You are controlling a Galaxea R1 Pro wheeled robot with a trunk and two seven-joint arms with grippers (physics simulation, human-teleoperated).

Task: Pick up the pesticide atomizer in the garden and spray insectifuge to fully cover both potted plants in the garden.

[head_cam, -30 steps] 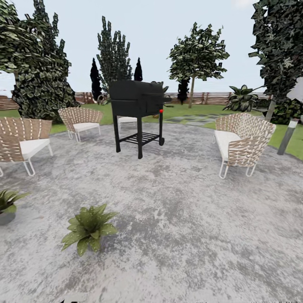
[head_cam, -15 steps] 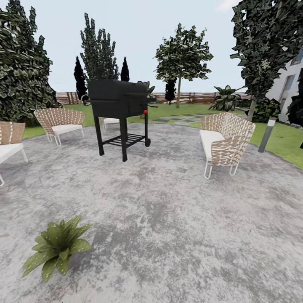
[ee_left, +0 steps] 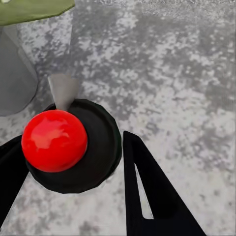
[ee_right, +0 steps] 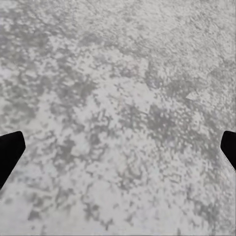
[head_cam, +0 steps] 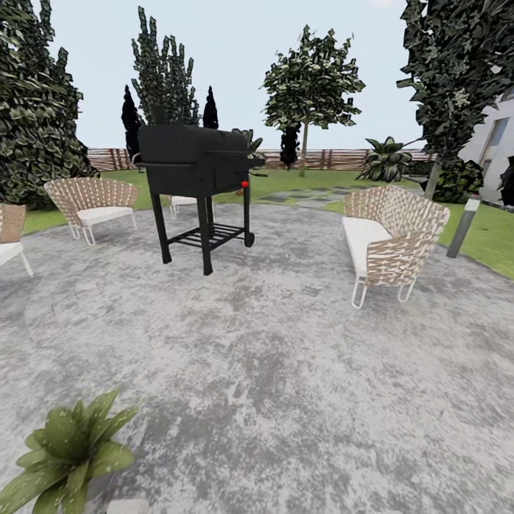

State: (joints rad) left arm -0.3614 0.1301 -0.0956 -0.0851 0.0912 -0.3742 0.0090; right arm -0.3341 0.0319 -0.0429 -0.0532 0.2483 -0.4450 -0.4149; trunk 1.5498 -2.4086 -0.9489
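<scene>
In the left wrist view, my left gripper [ee_left: 71, 147] is shut on the pesticide atomizer [ee_left: 73, 147], seen from above as a round dark top with a red knob and a grey spout. Its black fingers [ee_left: 147, 196] press both sides. Just beyond it stand the grey pot [ee_left: 14, 73] and a leaf of one potted plant. The head view has that potted plant [head_cam: 68, 450] low at the near left of the stone patio [head_cam: 285, 371]. My right gripper [ee_right: 120, 142] is open over bare stone, holding nothing.
A black grill [head_cam: 196, 168] stands mid-patio ahead. Wicker chairs [head_cam: 93, 200] sit at the left and a wicker sofa [head_cam: 392, 239] at the right. A short lamp post [head_cam: 464, 225] stands on the lawn. The slat fence [head_cam: 335, 158] and trees close the back.
The head camera has turned and moved, so the whole scene has shifted. The near potted plant now sits lower and further left in the picture, and the other plant at the left edge has left the frame.
</scene>
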